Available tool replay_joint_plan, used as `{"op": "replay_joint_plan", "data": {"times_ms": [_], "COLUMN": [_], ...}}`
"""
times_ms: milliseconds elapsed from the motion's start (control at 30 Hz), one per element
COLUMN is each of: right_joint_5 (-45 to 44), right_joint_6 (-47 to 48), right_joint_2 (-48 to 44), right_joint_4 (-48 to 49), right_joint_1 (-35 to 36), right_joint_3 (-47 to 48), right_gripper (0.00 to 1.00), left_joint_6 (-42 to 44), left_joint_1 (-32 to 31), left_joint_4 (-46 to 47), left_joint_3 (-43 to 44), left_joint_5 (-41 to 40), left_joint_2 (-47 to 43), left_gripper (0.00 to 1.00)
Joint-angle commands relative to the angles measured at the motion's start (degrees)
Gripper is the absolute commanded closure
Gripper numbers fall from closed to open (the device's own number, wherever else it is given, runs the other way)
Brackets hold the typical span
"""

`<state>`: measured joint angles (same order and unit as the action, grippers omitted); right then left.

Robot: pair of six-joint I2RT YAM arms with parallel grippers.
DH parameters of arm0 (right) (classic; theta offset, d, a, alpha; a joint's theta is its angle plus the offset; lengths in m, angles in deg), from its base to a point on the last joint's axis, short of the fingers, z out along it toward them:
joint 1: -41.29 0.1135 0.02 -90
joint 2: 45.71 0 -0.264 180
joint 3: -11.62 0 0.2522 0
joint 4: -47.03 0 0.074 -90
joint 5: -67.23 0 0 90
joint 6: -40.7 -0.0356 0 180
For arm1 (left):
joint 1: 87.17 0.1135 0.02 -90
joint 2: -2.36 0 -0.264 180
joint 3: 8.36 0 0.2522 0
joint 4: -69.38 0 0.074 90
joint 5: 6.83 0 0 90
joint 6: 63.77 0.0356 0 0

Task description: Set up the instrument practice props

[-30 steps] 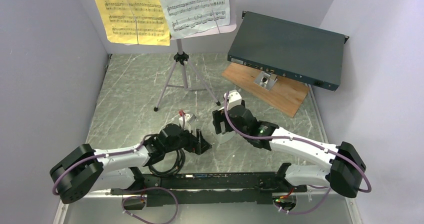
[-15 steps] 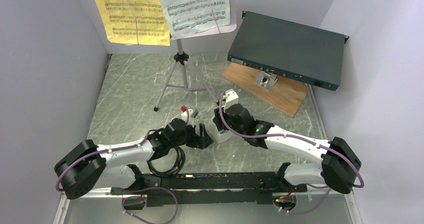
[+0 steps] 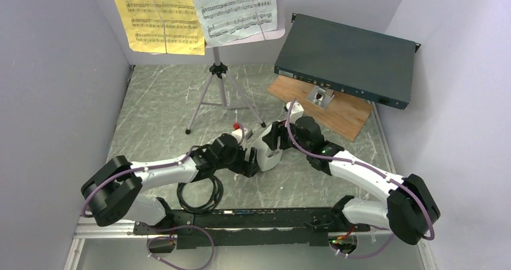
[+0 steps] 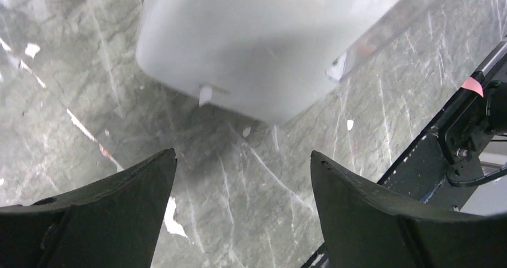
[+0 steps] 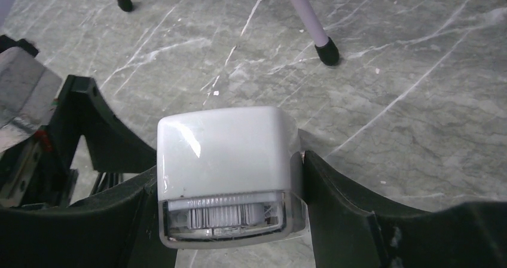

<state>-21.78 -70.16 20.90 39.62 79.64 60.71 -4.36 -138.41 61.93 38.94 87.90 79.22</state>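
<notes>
Though spread wide just left of the metronome (image 3: 267,154) at overhead frame centre, holds nothing in left end effector (image 4: 243,157); clamps metronome's sides in right end effector (image 5: 230,178).

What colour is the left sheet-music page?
That sheet-music page is yellow; top view shows it best.

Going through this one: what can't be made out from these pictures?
1. Metronome, left wrist view: blurred, cut off by the top edge.
2. Sheet-music pages, top view: cut off by the top edge; notes too small to read.
3. Cable, top view: partly hidden under the left arm.
</notes>
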Motion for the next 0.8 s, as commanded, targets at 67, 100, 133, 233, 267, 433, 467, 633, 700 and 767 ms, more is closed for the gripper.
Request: {"op": "replay_joint_plan", "data": {"times_ms": [67, 100, 133, 233, 267, 433, 467, 633, 700, 767], "right_joint_5": [11.4, 11.81, 12.14, 12.69, 12.71, 12.66, 12.78, 13.16, 13.23, 13.32], "right_joint_6": [-4.9, -5.04, -5.2, -5.33, -5.33, -5.72, -5.83, -5.94, -5.99, -6.12], "right_joint_2": [0.62, 1.02, 1.12, 1.18, 1.16, 0.73, 0.79, 1.41, 1.53, 1.63], "right_joint_4": [2.88, 3.15, 3.36, 3.56, 3.48, 3.6, 3.71, 3.93, 3.92, 3.93], "right_joint_1": [-0.79, -0.88, -0.95, -1.18, -1.24, -1.43, -1.43, -1.44, -1.46, -1.43], "right_joint_3": [-1.1, -1.07, -1.07, -0.99, -0.93, -0.96, -0.97, -0.88, -0.79, -0.79], "right_gripper": [1.0, 1.0, 1.0, 1.0, 1.0, 1.0, 1.0, 1.0, 1.0, 1.0], "left_joint_6": [6.19, 6.72, 7.13, 8.04, 8.23, 7.78, 7.56, 7.36, 7.53, 7.8], "left_joint_1": [-0.3, -0.33, -0.27, -0.29, -0.29, -0.97, -1.29, -3.46, -4.44, -5.39], "left_joint_4": [1.35, 1.23, 1.2, -0.45, -1.22, -2.24, -2.83, -4.6, -5.37, -6.2], "left_joint_3": [6.9, 7.62, 8.2, 9.98, 10.56, 11.38, 11.7, 13.48, 14.28, 15.26], "left_joint_5": [1.88, 2.44, 2.71, 2.45, 2.17, 0.89, 0.16, -4.24, -5.52, -7.48], "left_joint_2": [5.21, 6.1, 7.01, 9.25, 9.65, 10.04, 10.17, 10.88, 11.3, 11.99], "left_gripper": [0.16, 0.17, 0.17, 0.16, 0.17, 0.31, 0.33, 0.37, 0.38, 0.42]}}
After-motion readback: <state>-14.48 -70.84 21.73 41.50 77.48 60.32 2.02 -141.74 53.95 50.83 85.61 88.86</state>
